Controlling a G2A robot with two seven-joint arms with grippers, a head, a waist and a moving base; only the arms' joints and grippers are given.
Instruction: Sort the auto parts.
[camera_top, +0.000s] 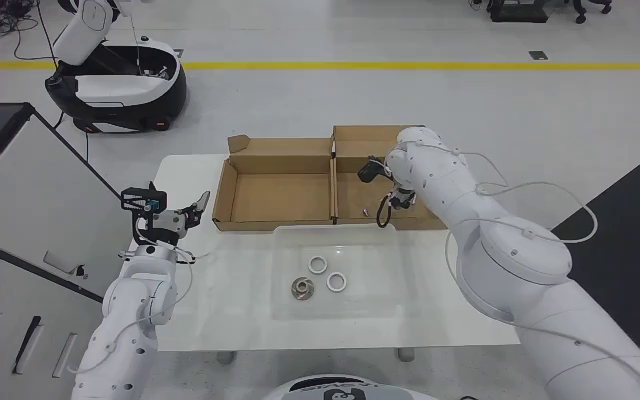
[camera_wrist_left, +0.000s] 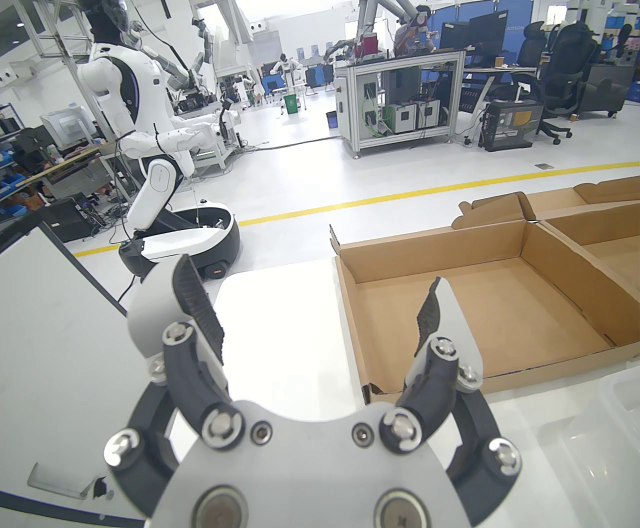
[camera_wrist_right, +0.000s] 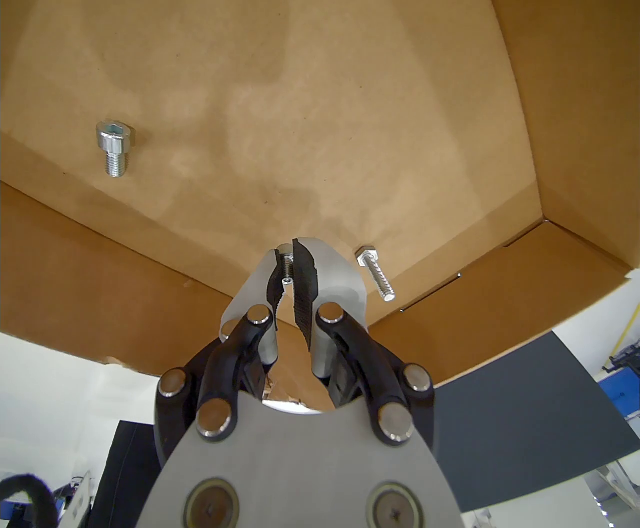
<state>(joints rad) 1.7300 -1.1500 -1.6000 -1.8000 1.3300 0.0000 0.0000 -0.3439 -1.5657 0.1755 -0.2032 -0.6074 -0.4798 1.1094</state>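
Observation:
My right gripper (camera_wrist_right: 286, 250) is down inside the right cardboard box (camera_wrist_right: 300, 100), shut on a thin silver bolt (camera_wrist_right: 286, 267) held between its pads. A long hex bolt (camera_wrist_right: 375, 275) lies just beside it against the box wall, and a short socket-head bolt (camera_wrist_right: 115, 145) lies farther off on the box floor. In the top view this gripper (camera_top: 383, 218) is at the box's near edge. A clear plastic bin (camera_top: 370, 300) holds two white rings (camera_top: 317, 265) (camera_top: 337, 282) and a metal gear-like part (camera_top: 302, 288). My left gripper (camera_wrist_left: 311, 271) (camera_top: 195, 208) hangs open over the table's left end.
The left cardboard box (camera_wrist_left: 475, 310) (camera_top: 275, 195) has nothing in it and stands against the right box (camera_top: 370, 140). A wheeled robot base (camera_top: 120, 85) stands on the floor beyond the table's far left corner. A white board leans at the left.

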